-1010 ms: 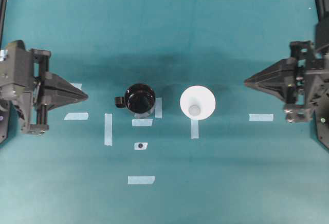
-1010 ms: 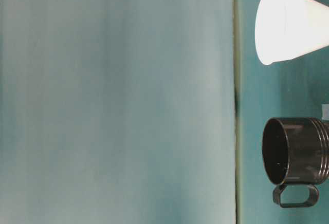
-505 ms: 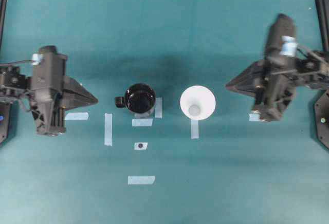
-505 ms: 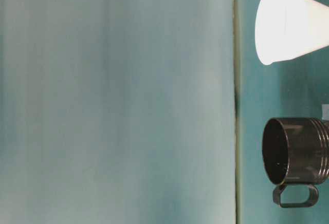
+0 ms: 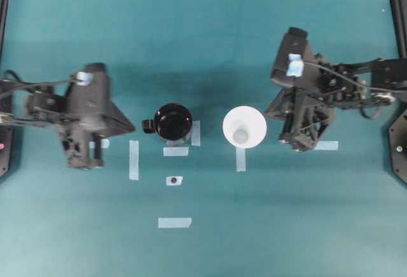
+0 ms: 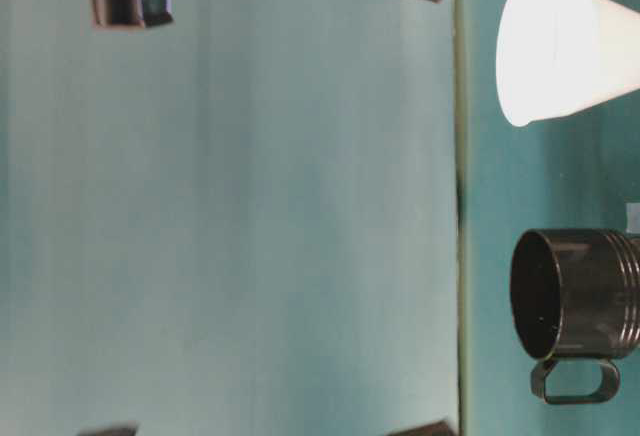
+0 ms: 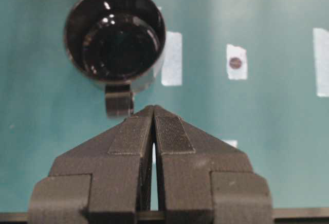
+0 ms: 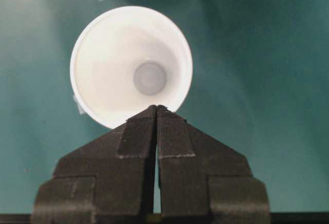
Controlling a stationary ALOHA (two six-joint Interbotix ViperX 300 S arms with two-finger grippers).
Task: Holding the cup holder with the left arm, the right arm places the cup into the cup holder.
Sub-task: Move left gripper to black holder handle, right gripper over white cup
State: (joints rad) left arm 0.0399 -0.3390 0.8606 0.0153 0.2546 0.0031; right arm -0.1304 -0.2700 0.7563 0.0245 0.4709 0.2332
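At far left of the overhead view, the left arm reaching in over the teal table, its left gripper pressed fully together at the tips, holding nothing, pointed toward the middle. Seen from the left wrist, fingers meeting in a closed wedge just short of a stubby handle, apparently apart from it though the height gap cannot be judged. Just to the right, the cup holder, glossy black, upright on the table, mouth open upward, handle sticking out toward the left gripper, strips of pale tape beside and below it. Further right, near but not touching the holder, the cup, white, upright, wide rim up and small base visible down inside, standing over another strip of tape. Right again, the right arm stretched in from the edge with a blue tag on its head, its right gripper likewise closed tight and empty, tips close beside the cup's rim. From the right wrist, closed fingers overlapping the rim's near edge in the picture; contact not discernible.
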